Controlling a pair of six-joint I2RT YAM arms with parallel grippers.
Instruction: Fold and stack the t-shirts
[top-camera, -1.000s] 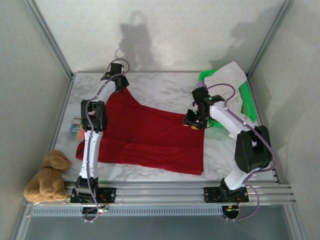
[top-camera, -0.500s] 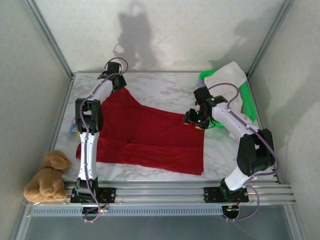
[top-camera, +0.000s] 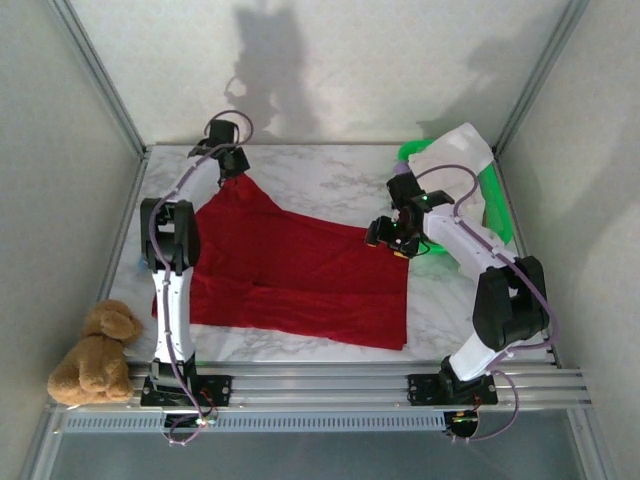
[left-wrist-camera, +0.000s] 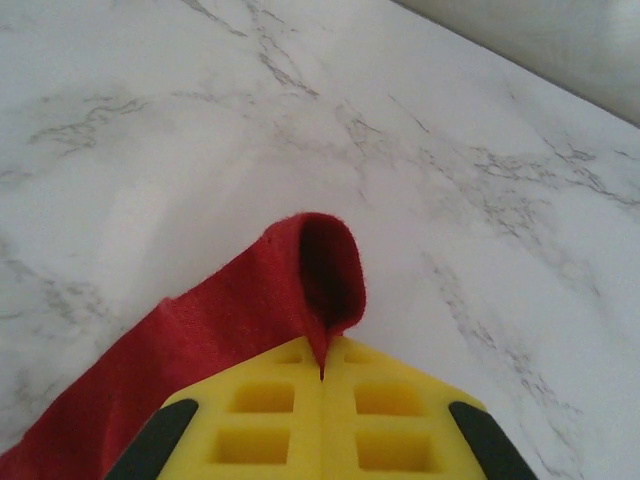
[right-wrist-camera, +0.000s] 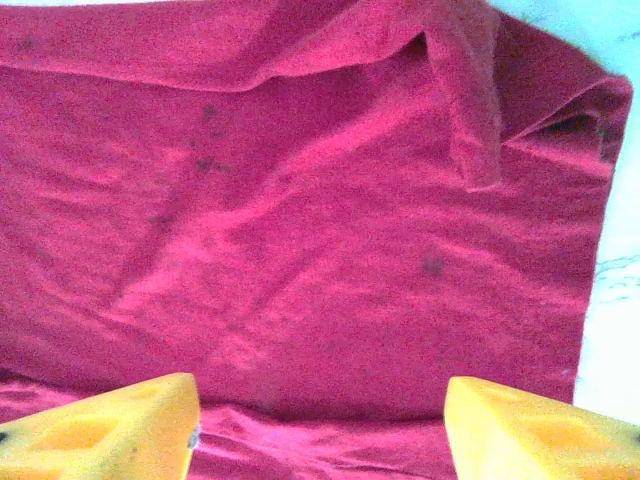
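**1. Tan plush teddy bear** (top-camera: 95, 350): sits off the table's near-left corner, well behind the left pincer. Judged no obstacle.

**2. Left pincer** (left-wrist-camera: 322, 372): clenched on the far-left corner of the deep red cloth t-shirt (top-camera: 300, 275). A small loop of cloth pokes out just past its yellow pads. Bare white marble-patterned table (left-wrist-camera: 480, 180) lies ahead of it.

**3. Red t-shirt:** spread across the table between the two pincers.
- Handling: judged light, limp and unbreakable, sagging and creasing wherever unsupported.
- Hold: best pinched at the corners or the hem edge, one corner per pincer.

**4. Right pincer** (right-wrist-camera: 320, 410): released, jaws wide apart with nothing between them. It is over the shirt's far-right corner, with a turned-over flap ahead of it to the right.

**5. White cloth t-shirt** (top-camera: 460, 150): heaped in a green plastic basket (top-camera: 495, 205), near and beyond the right pincer. The basket rim is the likeliest snag for that arm.
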